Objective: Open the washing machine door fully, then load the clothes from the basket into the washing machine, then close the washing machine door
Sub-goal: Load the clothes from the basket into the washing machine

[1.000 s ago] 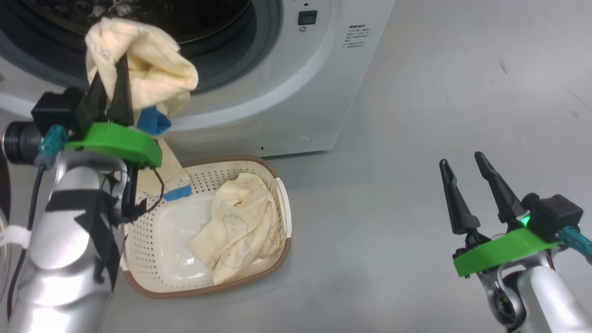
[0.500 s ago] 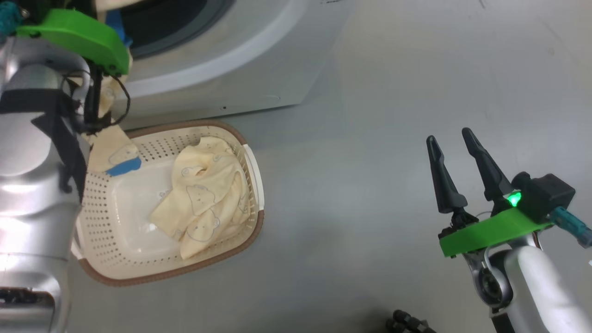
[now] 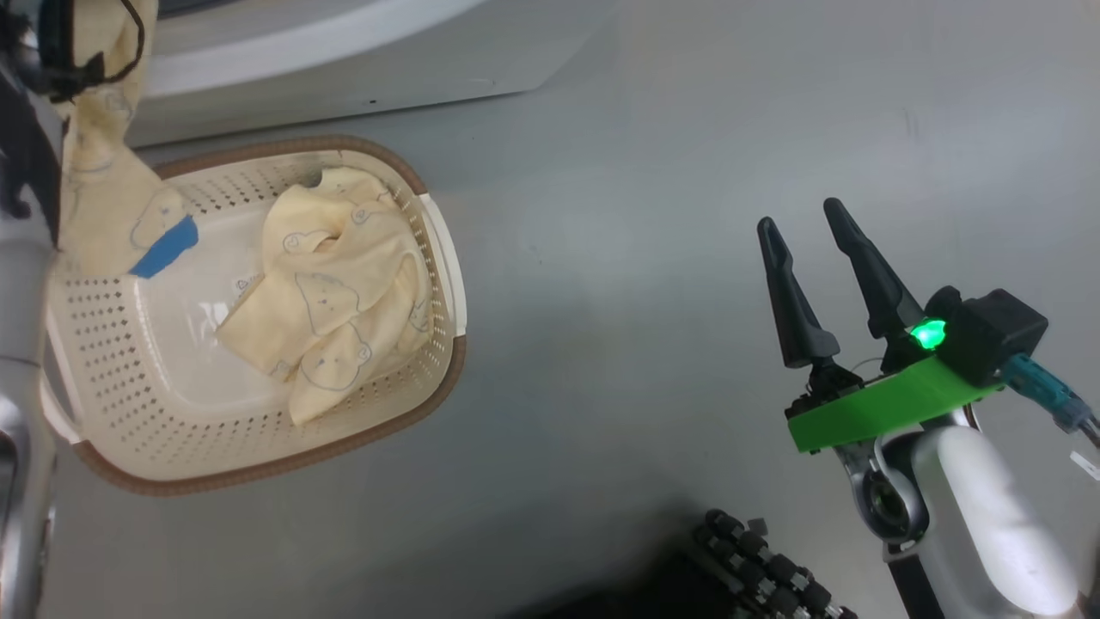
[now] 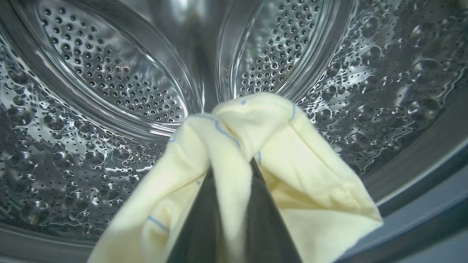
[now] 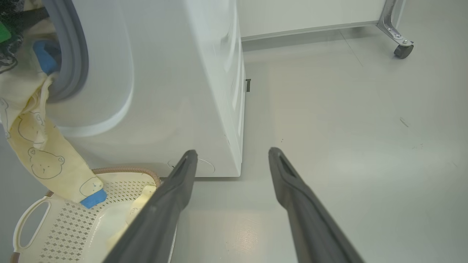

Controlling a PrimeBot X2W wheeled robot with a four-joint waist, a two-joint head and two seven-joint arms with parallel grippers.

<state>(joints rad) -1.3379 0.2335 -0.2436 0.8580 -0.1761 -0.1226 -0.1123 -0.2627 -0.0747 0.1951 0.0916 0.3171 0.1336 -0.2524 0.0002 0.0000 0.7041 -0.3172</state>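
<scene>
Left gripper (image 4: 232, 164) clenches a bear-printed yellow garment (image 4: 299, 182) inside the steel drum (image 4: 109, 80); right gripper (image 3: 799, 215) hangs spread over floor (image 3: 601, 258); another garment (image 3: 335, 284) lies in the basket (image 3: 266, 468).

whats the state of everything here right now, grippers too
washer, doorway open
basket, upright on the floor
held cloth, pinched, tail hanging over the basket
other cloth, crumpled in the basket
left gripper, shut on held cloth, inside the drum
right gripper, open, empty, above the floor
</scene>
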